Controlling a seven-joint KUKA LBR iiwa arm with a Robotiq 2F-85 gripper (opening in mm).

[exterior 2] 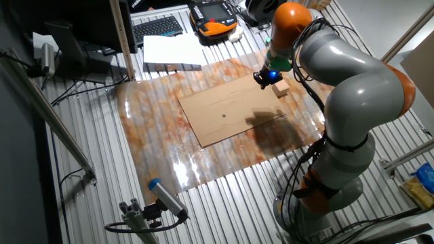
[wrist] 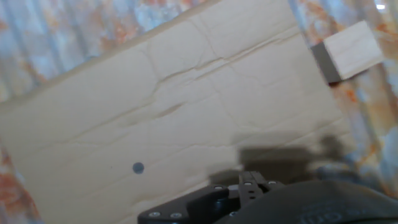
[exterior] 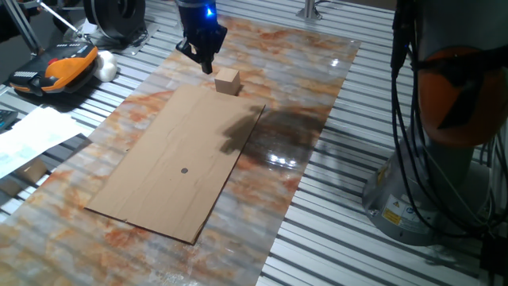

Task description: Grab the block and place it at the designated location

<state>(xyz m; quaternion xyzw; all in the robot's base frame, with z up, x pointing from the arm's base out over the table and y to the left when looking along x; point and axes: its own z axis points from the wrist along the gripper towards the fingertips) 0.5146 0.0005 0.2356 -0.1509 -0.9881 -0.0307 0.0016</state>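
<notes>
Surface: marbled tabletop (exterior: 309,87), cardboard sheet (exterior: 171,163) on it.
One fixed view: block (exterior: 228,81) on tabletop at sheet's far edge, ungrasped; gripper (exterior: 205,62) hangs high above the table.
Other fixed view: dot (exterior 2: 224,115) bare; nothing placed.
Hand view: block (wrist: 348,51) off to the side; jaw state can't tell.

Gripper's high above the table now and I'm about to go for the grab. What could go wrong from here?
1. The block sits right at the cardboard sheet's edge; a slightly off descent could nudge it or catch the sheet and shift the dot.
2. The gripper is high up and off to one side of the block, not over it, and its fingers barely show in the hand view, so alignment is hard to judge.
3. The dot is tiny; the block may hide it on placement.
</notes>
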